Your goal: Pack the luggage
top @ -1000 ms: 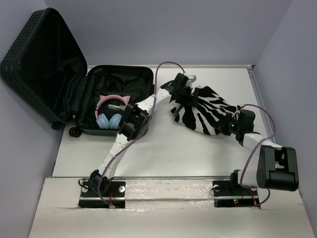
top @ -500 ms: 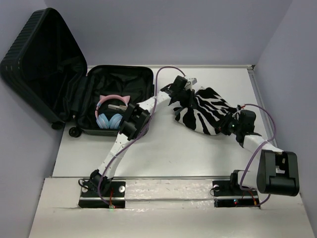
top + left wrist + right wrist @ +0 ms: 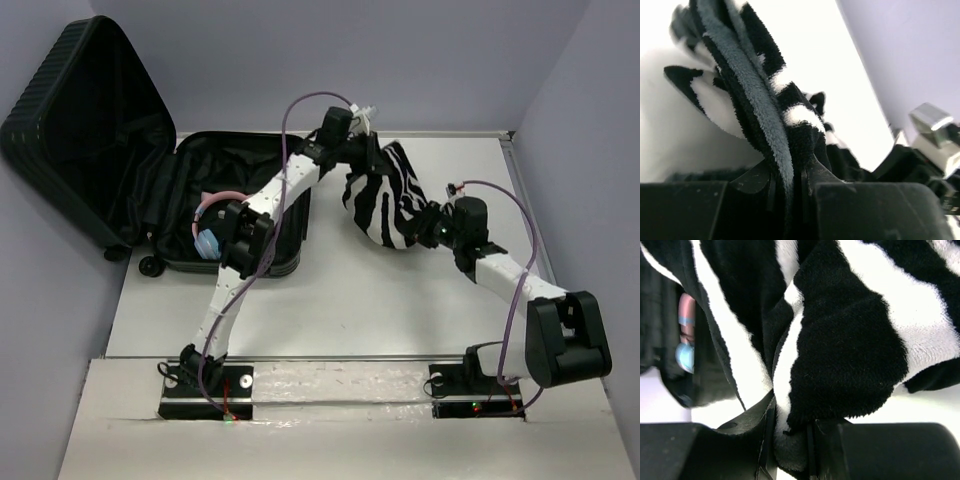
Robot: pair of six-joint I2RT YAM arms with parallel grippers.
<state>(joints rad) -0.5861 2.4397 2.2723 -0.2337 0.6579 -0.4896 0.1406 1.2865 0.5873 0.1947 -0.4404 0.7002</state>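
Note:
The luggage (image 3: 90, 130) lies open at the back left, its ribbed lid leaning on the wall and its black-lined base flat. A zebra-striped plush pouch (image 3: 385, 205) hangs bunched between my two grippers, just right of the suitcase. My left gripper (image 3: 366, 152) is shut on its upper edge; in the left wrist view the fuzzy fabric (image 3: 755, 85) is pinched in the left gripper (image 3: 790, 172). My right gripper (image 3: 432, 226) is shut on the pouch's lower right end; there the black-and-white plush (image 3: 850, 335) is clamped in the right gripper (image 3: 790, 427).
Pink-and-blue cat-ear headphones (image 3: 212, 228) lie in the suitcase base, partly behind my left arm, and show in the right wrist view (image 3: 685, 335) too. Purple walls close in the white table (image 3: 330, 310) at the back and both sides.
My left gripper shut on the pouch's edge and pulled it up and toward the back left. The right gripper, still clamped, followed leftward, and the pouch now hangs narrower.

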